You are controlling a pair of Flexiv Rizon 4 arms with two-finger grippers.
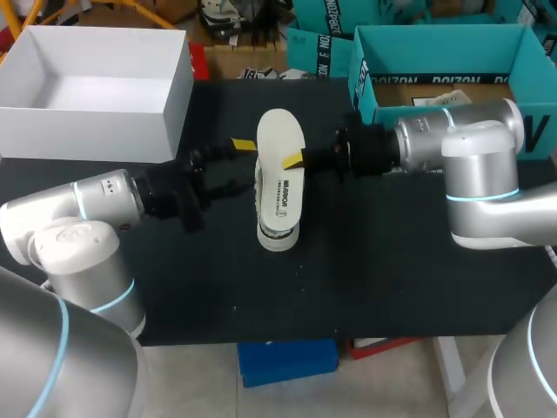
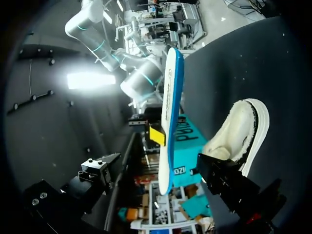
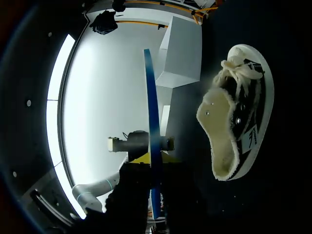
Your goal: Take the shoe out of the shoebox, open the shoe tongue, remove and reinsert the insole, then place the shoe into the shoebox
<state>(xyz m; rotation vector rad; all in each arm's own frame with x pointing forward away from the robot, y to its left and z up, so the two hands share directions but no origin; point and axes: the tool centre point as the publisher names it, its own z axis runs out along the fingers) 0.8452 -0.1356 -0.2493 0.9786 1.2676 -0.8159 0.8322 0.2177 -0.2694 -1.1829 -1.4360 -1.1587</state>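
Reaches in from the left with left arm (image 1: 96, 205), elbow bent, wrist level, pointing toward the middle. Holds left gripper (image 1: 240, 165) wide open, one yellow tip higher, the other finger lower, touching nothing, it seems. Comes in from the right with right arm (image 1: 452, 144), forearm level, facing the left one. Pinches insole (image 1: 280, 131) by its edge in right gripper (image 1: 296, 159), fingers pressed on from both sides. Brings both grippers near each other, tips apart.

Black table (image 1: 392, 279): shoe (image 1: 278, 237) mid, white shoebox (image 1: 87, 135) far-left corner.
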